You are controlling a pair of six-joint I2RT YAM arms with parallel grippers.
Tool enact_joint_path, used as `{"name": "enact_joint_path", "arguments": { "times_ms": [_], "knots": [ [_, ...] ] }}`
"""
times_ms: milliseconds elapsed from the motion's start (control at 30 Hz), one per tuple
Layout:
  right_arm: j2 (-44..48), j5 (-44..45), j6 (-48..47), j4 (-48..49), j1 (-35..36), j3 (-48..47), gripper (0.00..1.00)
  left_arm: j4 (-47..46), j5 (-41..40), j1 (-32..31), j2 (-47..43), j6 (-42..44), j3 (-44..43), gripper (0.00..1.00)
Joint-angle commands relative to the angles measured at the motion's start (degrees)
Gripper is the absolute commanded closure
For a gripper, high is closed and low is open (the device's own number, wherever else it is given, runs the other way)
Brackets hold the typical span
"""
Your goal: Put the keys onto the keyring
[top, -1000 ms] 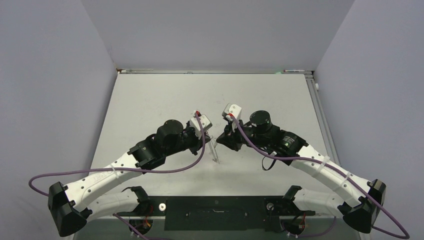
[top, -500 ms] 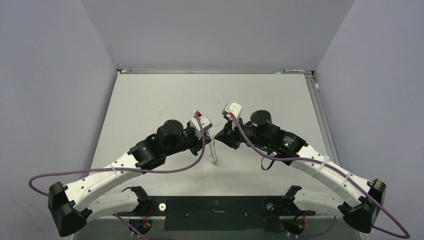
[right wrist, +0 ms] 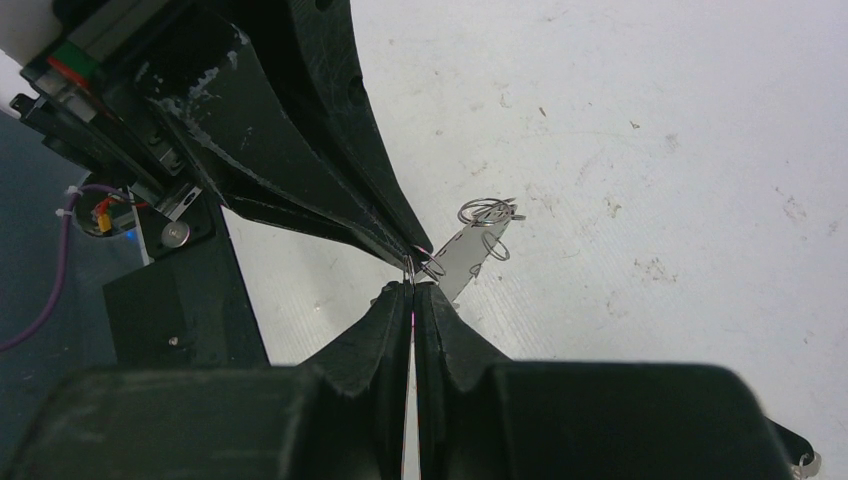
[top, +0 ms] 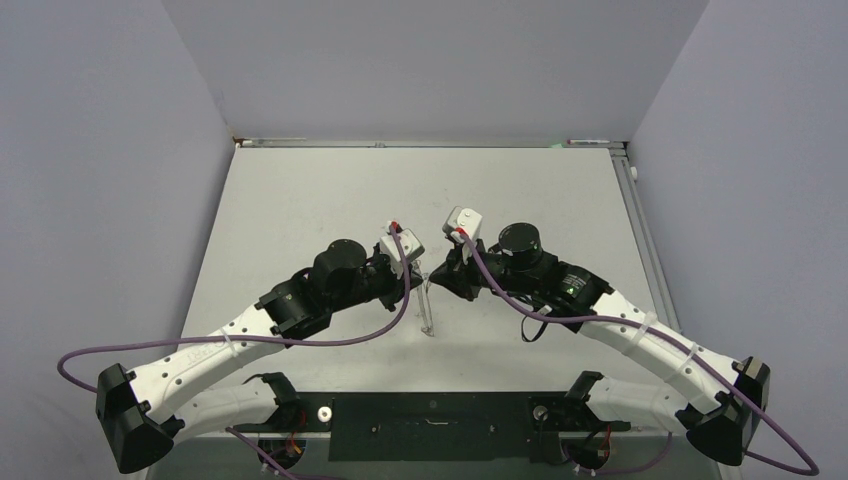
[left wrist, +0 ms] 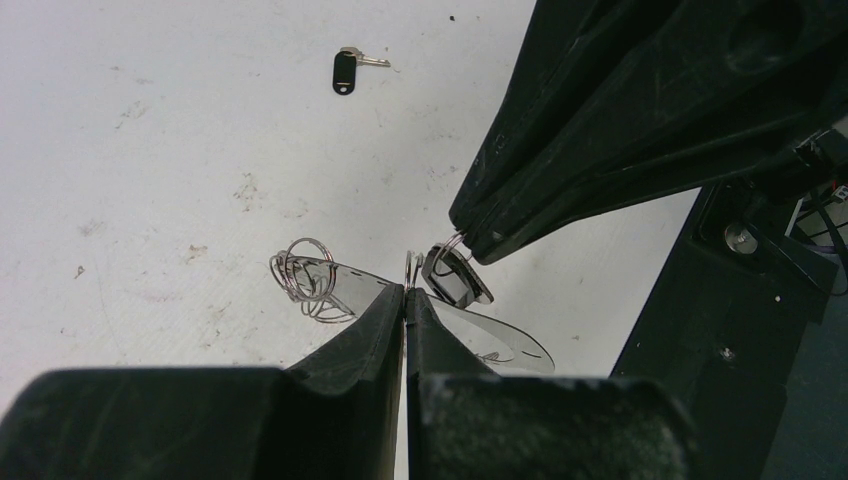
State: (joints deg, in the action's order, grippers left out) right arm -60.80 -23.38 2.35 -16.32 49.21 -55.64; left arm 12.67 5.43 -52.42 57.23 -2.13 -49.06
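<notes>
My left gripper (left wrist: pixel 405 290) is shut on the rim of the keyring (left wrist: pixel 500 335), a thin grey metal piece held off the table with small wire loops (left wrist: pixel 305 280) on its edge. From the upper right, my right gripper (right wrist: pixel 412 285) is shut, its tip almost touching the left one. A small dark key (left wrist: pixel 455 278) hangs at its fingertips against a wire loop. In the top view both grippers meet at mid-table, with the keyring (top: pixel 428 312) hanging edge-on below them. Another key (left wrist: pixel 345 70), black head and silver blade, lies flat on the table beyond.
The white table (top: pixel 300 210) is scuffed. A black base plate (top: pixel 430 425) runs along the near edge between the arm bases. Purple cables (top: pixel 350 335) loop from both wrists. Grey walls close in the left, right and far sides.
The right gripper has edged slightly left toward the left gripper. The hanging keyring's lower end has swung a little left. Both grips are unchanged.
</notes>
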Motion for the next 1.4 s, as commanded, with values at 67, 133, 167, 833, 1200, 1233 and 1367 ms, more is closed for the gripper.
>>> {"name": "enact_joint_path", "arguments": {
  "times_ms": [67, 133, 167, 833, 1200, 1233, 1367],
  "knots": [
    [0.1, 0.1, 0.6, 4.0, 0.3, 0.5, 0.95, -4.7, 0.7, 0.0, -1.2, -0.2, -2.2, 1.0],
    [0.0, 0.2, 0.6, 4.2, 0.3, 0.5, 0.95, -4.7, 0.7, 0.0, -1.2, -0.3, -2.2, 1.0],
    [-0.1, 0.2, 0.6, 4.3, 0.3, 0.4, 0.95, -4.7, 0.7, 0.0, -1.2, -0.2, -2.2, 1.0],
    [-1.7, 1.1, 1.0, 5.5, 0.3, 0.0, 0.95, -4.4, 0.7, -0.1, -2.0, 0.0, -2.2, 1.0],
    [-2.1, 3.9, 1.9, 5.7, 0.3, 0.2, 0.95, -4.4, 0.5, 0.0, -2.6, 0.1, -2.1, 1.0],
    [-2.2, 3.9, 1.9, 5.8, 0.4, 0.1, 0.95, -4.4, 0.6, 0.0, -2.7, 0.1, -2.1, 1.0],
    [-2.5, 4.4, 2.1, 5.7, 0.4, 0.0, 0.95, -4.5, 0.7, -0.1, -2.9, 0.1, -2.1, 1.0]
  ]
}}
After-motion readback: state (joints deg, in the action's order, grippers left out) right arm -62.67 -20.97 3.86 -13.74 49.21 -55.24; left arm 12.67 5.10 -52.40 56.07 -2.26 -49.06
